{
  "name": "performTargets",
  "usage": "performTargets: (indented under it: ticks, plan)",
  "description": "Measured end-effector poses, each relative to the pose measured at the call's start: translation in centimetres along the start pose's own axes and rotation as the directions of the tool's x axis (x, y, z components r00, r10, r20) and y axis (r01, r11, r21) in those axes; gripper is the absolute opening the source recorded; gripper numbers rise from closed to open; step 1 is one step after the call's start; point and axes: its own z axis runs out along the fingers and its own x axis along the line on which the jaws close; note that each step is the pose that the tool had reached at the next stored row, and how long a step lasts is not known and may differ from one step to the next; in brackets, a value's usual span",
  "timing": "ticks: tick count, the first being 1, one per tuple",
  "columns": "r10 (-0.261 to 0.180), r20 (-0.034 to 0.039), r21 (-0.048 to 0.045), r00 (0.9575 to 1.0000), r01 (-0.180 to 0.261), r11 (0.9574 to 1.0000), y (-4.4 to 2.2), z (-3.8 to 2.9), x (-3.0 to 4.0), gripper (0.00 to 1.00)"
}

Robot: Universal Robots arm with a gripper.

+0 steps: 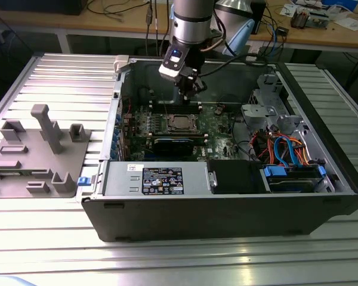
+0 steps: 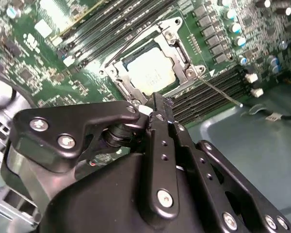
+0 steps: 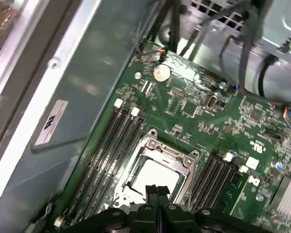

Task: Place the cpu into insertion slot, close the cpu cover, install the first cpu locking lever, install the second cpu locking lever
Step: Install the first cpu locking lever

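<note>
The cpu [image 2: 150, 73] lies flat in the insertion slot [image 2: 117, 77] on the green board, its dull silver top showing through the window of the cpu cover [image 2: 182, 53], which is down around it. A thin wire locking lever [image 2: 222, 92] sticks out from one socket corner over the memory slots. A second wire lever [image 2: 121, 48] curves along the opposite side. My gripper [image 2: 157, 104] hovers just above the socket's edge, shut, with nothing between its fingers. In the first wrist view the cpu [image 3: 155, 174] sits right beyond the gripper [image 3: 156, 190]. In the exterior view the gripper [image 1: 188, 89] hangs over the far side of the socket [image 1: 180, 123].
Black memory slots [image 3: 104, 150] flank the socket on both sides. The open computer case [image 1: 227, 208] holds a power supply [image 1: 161, 179] at the front and coloured cables [image 1: 286, 149] on the exterior view's right. A grey fixture [image 1: 42, 149] sits on the table to the left.
</note>
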Motion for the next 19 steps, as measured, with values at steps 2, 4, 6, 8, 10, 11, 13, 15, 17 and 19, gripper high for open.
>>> performTargets:
  ticks: [2,4,6,8,10,11,13,15,17,19]
  plan:
    - [-0.127,-0.0014,-0.0022,0.9919,0.127,0.9919,0.01,0.05,0.00,0.11]
    - [-0.193,-0.0018,-0.0030,0.9811,0.193,0.9811,0.00,0.07,0.00,0.11]
    - [-0.237,-0.0020,-0.0036,0.9714,0.237,0.9714,0.01,0.08,0.00,0.11]
    - [-0.262,-0.0022,-0.0041,0.9652,0.262,0.9652,0.01,0.08,0.00,0.11]
    - [-0.263,-0.0021,-0.0042,0.9648,0.263,0.9647,-0.01,0.08,0.01,0.11]
    - [-0.263,-0.0020,-0.0043,0.9647,0.263,0.9647,-0.02,0.08,0.01,0.11]
    - [-0.265,-0.0020,-0.0043,0.9641,0.265,0.9641,-0.02,0.08,0.02,0.11]
    - [-0.302,-0.0024,-0.0051,0.9533,0.302,0.9533,-0.02,0.09,0.02,0.11]
    - [-0.348,-0.0028,-0.0061,0.9374,0.348,0.9374,-0.03,0.11,0.02,0.11]
    - [-0.388,-0.0030,-0.0067,0.9217,0.388,0.9217,-0.03,0.13,0.02,0.11]
